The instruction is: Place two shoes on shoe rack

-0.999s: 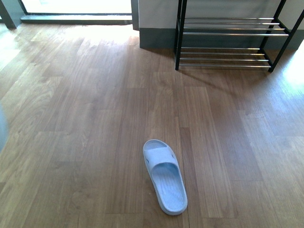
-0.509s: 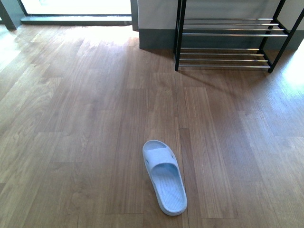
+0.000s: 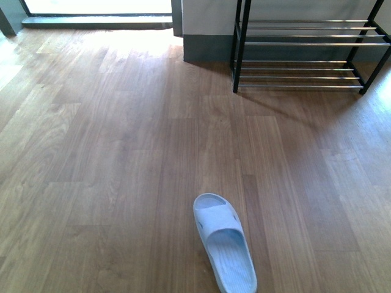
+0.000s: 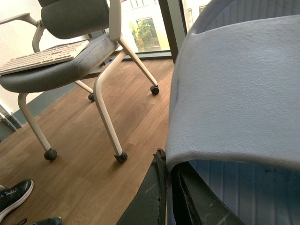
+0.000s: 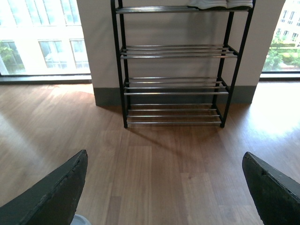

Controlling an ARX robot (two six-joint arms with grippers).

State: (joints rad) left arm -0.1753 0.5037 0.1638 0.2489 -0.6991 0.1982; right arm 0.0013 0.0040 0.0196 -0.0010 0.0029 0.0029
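Observation:
A pale blue slide (image 3: 224, 250) lies on the wooden floor near the bottom of the front view, toe end pointing away. The shoe rack (image 3: 305, 46) of black frame and chrome bars stands against the wall at the far right; the right wrist view shows the shoe rack (image 5: 173, 84) straight ahead, its lower shelves bare. A second pale blue slide (image 4: 239, 89) fills the left wrist view, and my left gripper (image 4: 168, 161) is shut on its edge. My right gripper (image 5: 164, 173) is open above bare floor, a pale blue bit of the slide (image 5: 80, 220) beside one finger. Neither arm appears in the front view.
A grey office chair (image 4: 75, 42) on castors (image 4: 121, 157) stands near the left gripper, a keyboard (image 4: 42, 56) on its seat. A black sneaker (image 4: 14, 193) lies on the floor by it. White items (image 5: 218, 3) rest on the rack's top shelf. Windows flank the rack's wall.
The front view has shifted: the slide on the floor now sits lower and further right in the picture, and the rack has slid right. A pale blur at the left edge is gone.

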